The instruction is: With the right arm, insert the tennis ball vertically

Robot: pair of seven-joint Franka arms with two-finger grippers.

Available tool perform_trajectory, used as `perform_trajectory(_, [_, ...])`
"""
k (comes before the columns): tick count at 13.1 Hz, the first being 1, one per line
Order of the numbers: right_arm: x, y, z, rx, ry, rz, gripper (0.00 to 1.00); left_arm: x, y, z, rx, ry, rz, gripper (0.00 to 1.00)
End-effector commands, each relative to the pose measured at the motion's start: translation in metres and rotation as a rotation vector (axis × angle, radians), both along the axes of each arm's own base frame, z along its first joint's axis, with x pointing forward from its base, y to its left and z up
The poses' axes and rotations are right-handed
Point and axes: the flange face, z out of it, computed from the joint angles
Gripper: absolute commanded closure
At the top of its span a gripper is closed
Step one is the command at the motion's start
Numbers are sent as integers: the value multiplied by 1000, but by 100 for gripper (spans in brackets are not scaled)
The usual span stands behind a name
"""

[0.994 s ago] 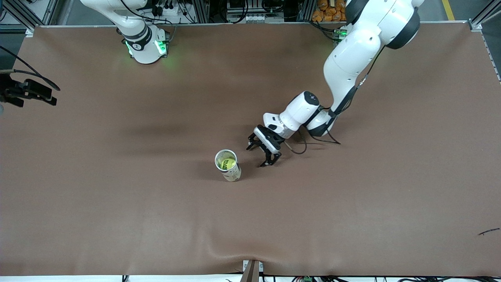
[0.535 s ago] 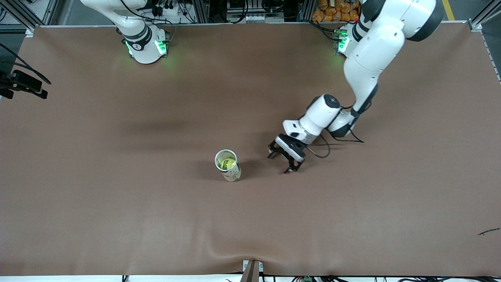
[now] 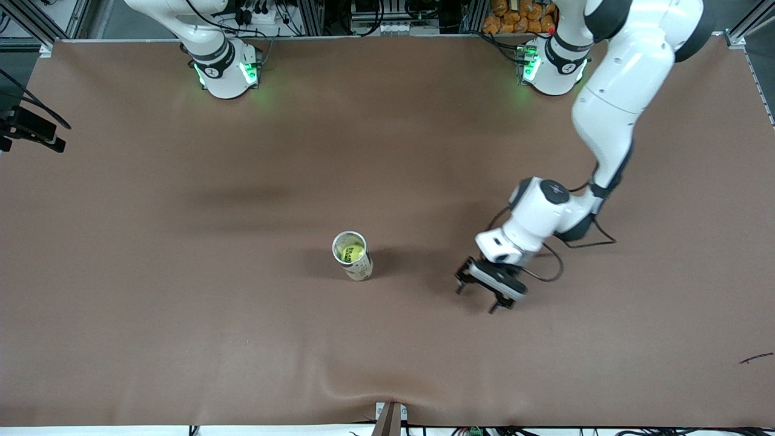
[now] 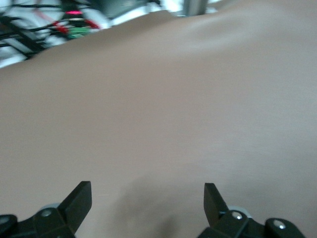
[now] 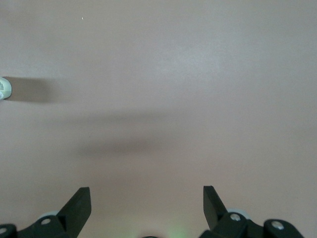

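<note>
While both sets of fingers stand wide apart and empty, the left pincer (image 3: 482, 298) hangs low over bare brown surface (image 3: 181, 303), pointing down; its fingertips (image 4: 79, 198) frame only cloth in the left wrist view. Beside the left pincer, toward the right arm's end, a white can (image 3: 353, 257) stands upright with the yellow tennis ball (image 3: 352, 252) inside it, well apart from the pincer. Right pincer (image 5: 146, 201) also spread, nothing held, looking down on plain surface; a sliver of the can shows at the edge of the right wrist view. Only the right arm (image 3: 206, 42) base section and a dark part at the surface's edge show in the front view.
</note>
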Motion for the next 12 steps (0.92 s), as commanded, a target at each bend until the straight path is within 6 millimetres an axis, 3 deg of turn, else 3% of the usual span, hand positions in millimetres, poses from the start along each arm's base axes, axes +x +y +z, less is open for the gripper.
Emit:
perform_trajectory(1, [6, 4, 3, -4, -8, -4, 0, 16, 43, 16, 31, 60, 72, 0])
perform_trajectory(2, [6, 3, 4, -4, -11, -8, 0, 21, 55, 23, 55, 102, 88, 0])
perform_trajectory(4, [6, 0, 7, -6, -16, -3, 0, 28, 64, 56, 135, 207, 103, 0])
perform_trajectory(8, [6, 3, 9, -5, -20, 0, 0, 34, 88, 137, 170, 380, 183, 0])
perform_trajectory(12, [9, 2, 7, -6, -16, -7, 0, 7, 105, 261, 242, 521, 229, 0])
